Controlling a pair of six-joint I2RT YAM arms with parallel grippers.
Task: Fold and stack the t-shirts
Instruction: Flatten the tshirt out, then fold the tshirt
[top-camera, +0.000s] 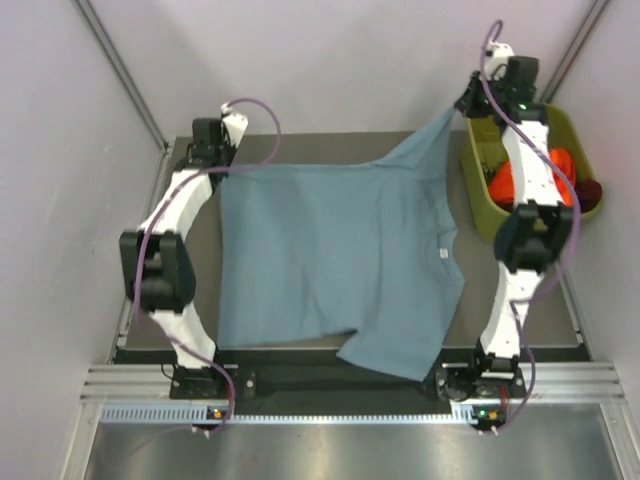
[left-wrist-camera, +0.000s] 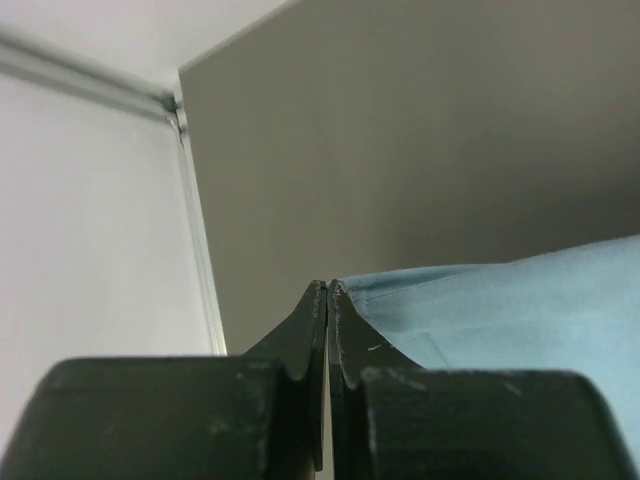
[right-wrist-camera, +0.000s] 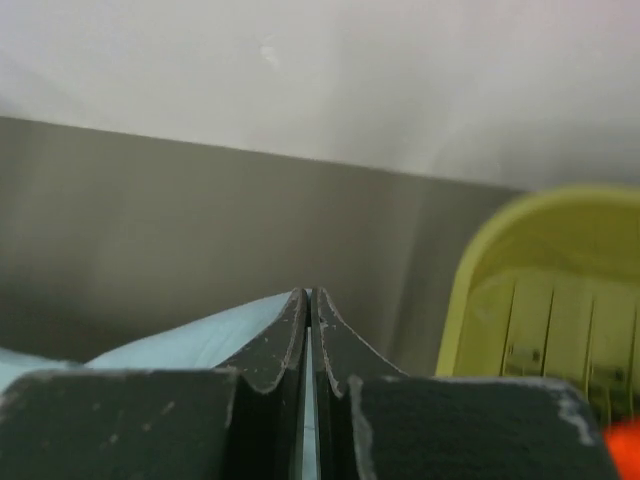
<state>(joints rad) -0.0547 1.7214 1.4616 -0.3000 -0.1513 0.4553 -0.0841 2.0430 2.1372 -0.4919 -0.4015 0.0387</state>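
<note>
The blue-grey t-shirt (top-camera: 340, 260) lies spread across the table, its near edge hanging over the front. My left gripper (top-camera: 222, 168) is shut on its far left corner; the cloth shows beside the fingers in the left wrist view (left-wrist-camera: 500, 310). My right gripper (top-camera: 462, 103) is shut on the far right corner and holds it lifted by the bin; blue cloth shows between the fingers (right-wrist-camera: 200, 340). The orange t-shirt (top-camera: 508, 182) and the maroon t-shirt (top-camera: 592, 192) lie in the bin.
The olive-green plastic bin (top-camera: 478, 205) stands at the table's right edge, under my right arm; its rim shows in the right wrist view (right-wrist-camera: 500, 240). White walls close in the back and both sides. A metal rail runs along the front.
</note>
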